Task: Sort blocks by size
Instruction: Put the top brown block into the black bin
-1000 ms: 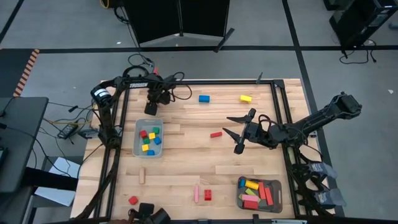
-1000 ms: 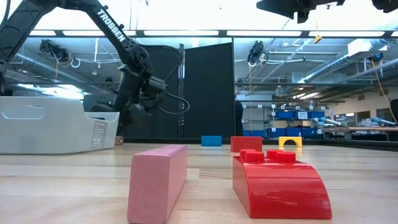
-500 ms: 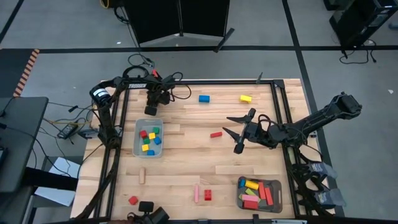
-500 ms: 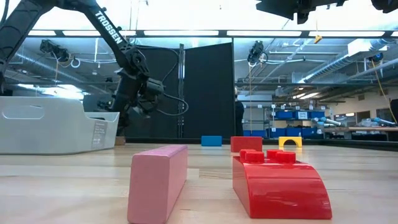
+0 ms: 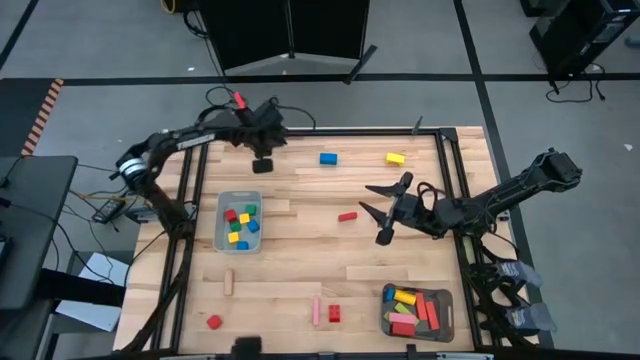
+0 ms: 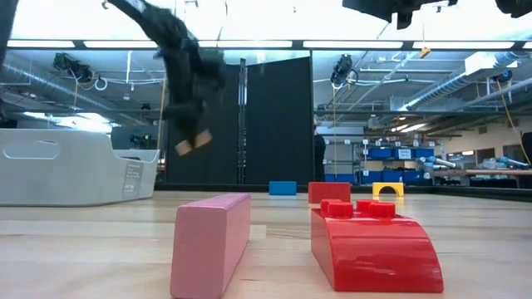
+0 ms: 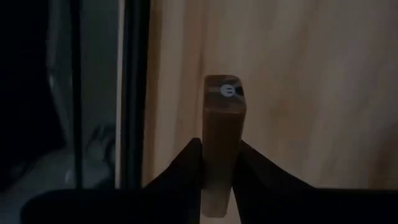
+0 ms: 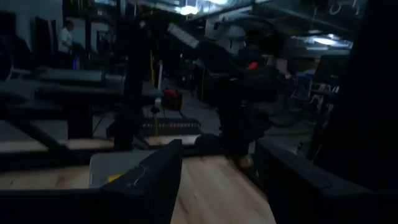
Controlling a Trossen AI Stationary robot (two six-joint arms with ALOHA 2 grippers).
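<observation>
plain wood bar block is clamped between the left gripper fingers, lifted over the far left end of the desk near the small grey tray of cubes. looks light, rigid and smooth-faced, so it could slip or twist; pinching across the narrow width near mid-length, as now, seems the safe hold. right gripper hangs open and empty above mid-desk by the small red block.

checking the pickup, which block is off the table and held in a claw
The plain wood bar, clamped in the left claw; every other block lies on the table or in trays.
</observation>
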